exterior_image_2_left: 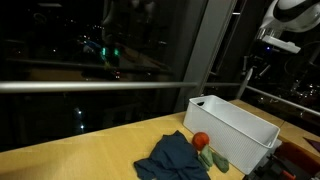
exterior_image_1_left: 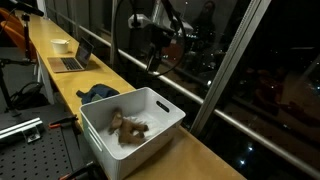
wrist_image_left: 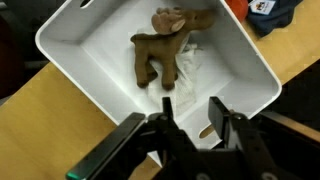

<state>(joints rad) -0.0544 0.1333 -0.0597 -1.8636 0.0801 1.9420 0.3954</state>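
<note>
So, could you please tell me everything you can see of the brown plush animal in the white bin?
The brown plush animal looks soft and furry, like a small deer or moose with four stubby legs. It lies loose on its side on the floor of the white bin, near the middle, as an exterior view also shows. Something pale and crinkled lies against its legs. The fingers hang above the bin, apart from the toy and holding nothing.
</note>
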